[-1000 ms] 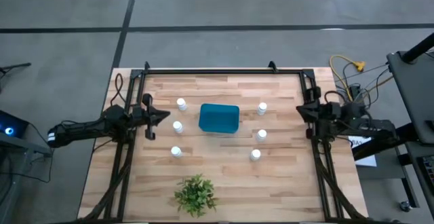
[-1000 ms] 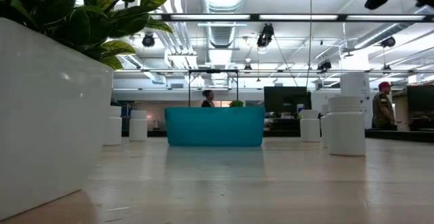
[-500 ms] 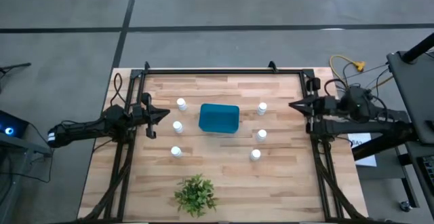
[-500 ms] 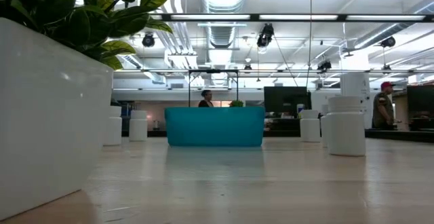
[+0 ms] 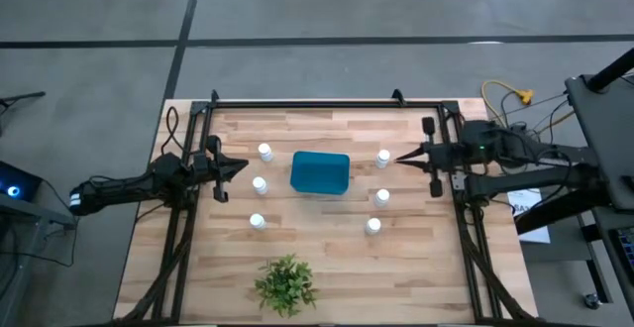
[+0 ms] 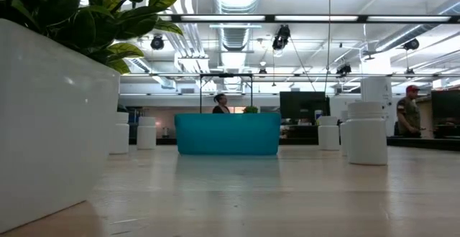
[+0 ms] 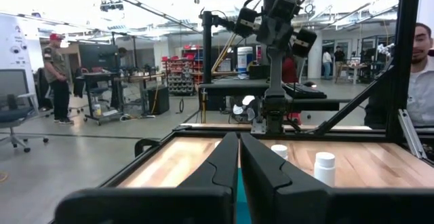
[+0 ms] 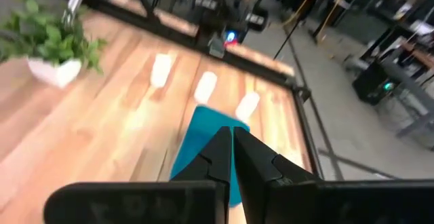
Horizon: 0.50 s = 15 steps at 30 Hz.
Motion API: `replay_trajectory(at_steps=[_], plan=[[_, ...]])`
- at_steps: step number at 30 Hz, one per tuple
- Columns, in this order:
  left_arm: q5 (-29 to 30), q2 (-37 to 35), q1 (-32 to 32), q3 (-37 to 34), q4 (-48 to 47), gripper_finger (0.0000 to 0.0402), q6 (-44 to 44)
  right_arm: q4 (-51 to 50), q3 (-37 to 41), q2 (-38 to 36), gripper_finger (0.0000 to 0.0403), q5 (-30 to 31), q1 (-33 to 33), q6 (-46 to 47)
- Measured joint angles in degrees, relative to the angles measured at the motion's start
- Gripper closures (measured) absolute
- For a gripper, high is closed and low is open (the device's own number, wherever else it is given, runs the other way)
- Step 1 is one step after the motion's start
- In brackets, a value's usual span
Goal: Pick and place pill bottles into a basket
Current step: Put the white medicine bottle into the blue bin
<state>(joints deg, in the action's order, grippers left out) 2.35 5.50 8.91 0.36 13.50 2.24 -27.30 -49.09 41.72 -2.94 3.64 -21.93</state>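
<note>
— Reaching in from the right side, your right pincer (image 5: 402, 157) is hanging well above and to the right of the pill bottle (image 5: 383, 157) nearest the table's far right, and its fingers (image 8: 220, 157) are pressed together with no gap. What are you risking there?

— You are not risking a knock yet. With the tips closed and pointing at that bottle, any push forward at this height is likely to pass well above it instead of catching it. These bottles look light and tall for their base, so I would expect them to topple easily. You should be opening the fingers before closing the last gap.

— And where are the other bottles sitting?

— All six are standing on the wooden table (image 5: 327, 268), none in the basket yet: three to the basket's left and three to its right, each clear of its walls. The other two right-hand bottles (image 5: 381, 197) are standing close in a row, so a wide swing could be clipping a neighbour.

— Is the left arm worrying you?

— Your left pincer (image 5: 240, 167) is waiting at the left edge, its fingers (image 7: 224, 157) nearly touching, close to the left-hand bottles (image 5: 260, 184). If both arms are heading for the basket together, you are inviting a collision over it. The potted plant (image 5: 285, 285) is sitting well apart.
</note>
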Motion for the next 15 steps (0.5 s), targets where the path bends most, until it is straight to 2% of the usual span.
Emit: replay_trajectory(at_steps=[10,15], plan=[[0.00,0.00,0.01,0.00,0.00,0.0402,-0.03,-15.91,-9.62,11.05,0.0394,-0.09,0.00,-1.20],[0.00,0.00,-0.01,0.00,0.00,0.0402,-0.04,-20.59,-13.52,15.95,0.0394,-1.67,0.00,-0.86]])
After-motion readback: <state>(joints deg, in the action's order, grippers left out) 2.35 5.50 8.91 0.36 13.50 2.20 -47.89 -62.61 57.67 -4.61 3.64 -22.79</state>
